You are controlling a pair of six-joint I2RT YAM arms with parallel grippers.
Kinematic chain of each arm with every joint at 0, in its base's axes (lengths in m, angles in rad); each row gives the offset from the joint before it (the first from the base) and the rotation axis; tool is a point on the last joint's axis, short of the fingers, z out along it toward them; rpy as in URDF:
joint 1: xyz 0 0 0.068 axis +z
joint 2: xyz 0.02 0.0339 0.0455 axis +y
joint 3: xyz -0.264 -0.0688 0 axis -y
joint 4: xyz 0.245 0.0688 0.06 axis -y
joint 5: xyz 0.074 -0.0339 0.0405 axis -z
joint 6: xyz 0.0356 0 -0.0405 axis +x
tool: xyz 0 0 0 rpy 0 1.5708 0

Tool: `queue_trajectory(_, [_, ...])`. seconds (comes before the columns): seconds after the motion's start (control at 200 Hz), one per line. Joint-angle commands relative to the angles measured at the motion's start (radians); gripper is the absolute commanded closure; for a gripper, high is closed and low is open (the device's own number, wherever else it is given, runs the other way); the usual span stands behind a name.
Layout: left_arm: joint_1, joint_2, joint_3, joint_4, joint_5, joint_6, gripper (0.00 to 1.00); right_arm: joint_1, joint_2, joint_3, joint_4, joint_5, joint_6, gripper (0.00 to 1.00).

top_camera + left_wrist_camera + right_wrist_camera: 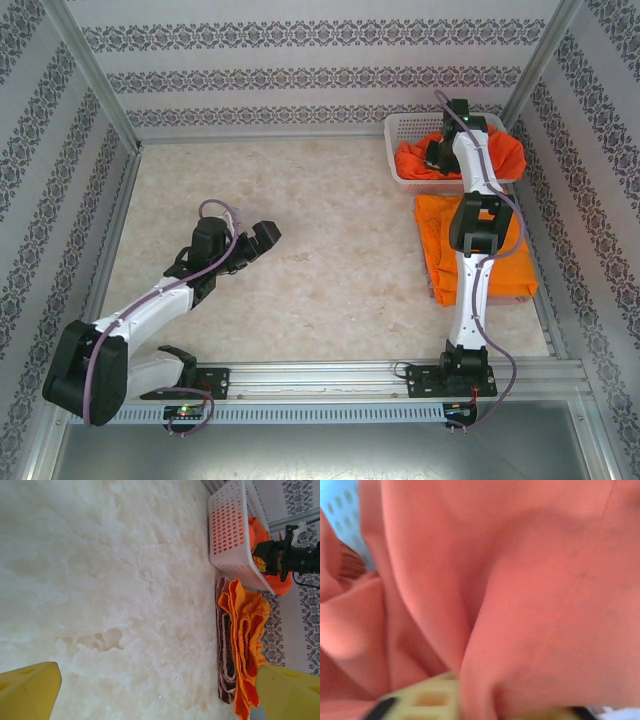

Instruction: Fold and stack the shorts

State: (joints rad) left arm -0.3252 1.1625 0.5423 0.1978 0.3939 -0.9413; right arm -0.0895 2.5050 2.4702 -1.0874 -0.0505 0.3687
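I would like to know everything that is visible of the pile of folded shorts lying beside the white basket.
The pile is soft cloth in folded layers: bright orange shorts on top and, seen from the left wrist, a dusty pink piece at the bottom. It lies flat on the right side of the table, just nearer than the white basket, its far end close to the basket's wall. The upper layers look ruffled. From above, the right arm crosses it and hides its middle.
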Motion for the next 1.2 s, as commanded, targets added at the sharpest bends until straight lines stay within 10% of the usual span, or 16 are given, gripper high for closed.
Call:
queue_trajectory(0.0, [0.012, -0.031, -0.014, -0.021, -0.026, 0.019, 0.00, -0.001, -0.105, 0.029, 0.037, -0.066, 0.069, 1.00])
queue_trajectory(0.47, [0.011, -0.047, -0.018, -0.010, -0.026, 0.011, 0.00, 0.130, -0.625, -0.141, 0.509, -0.156, 0.146, 1.00])
queue_trajectory(0.719, [0.012, -0.089, -0.023, -0.005, -0.040, 0.017, 0.00, 0.313, -0.543, 0.212, 0.434, -0.318, 0.142, 1.00])
queue_trajectory(1.014, [0.015, -0.303, -0.003, -0.062, -0.144, 0.077, 0.00, 0.497, -0.542, 0.179, 0.445, -0.483, 0.242, 1.00])
queue_trajectory(1.194, [0.016, -0.455, -0.028, -0.094, -0.210, 0.036, 0.00, 0.520, -0.673, -0.223, 0.472, -0.440, 0.207, 0.49])
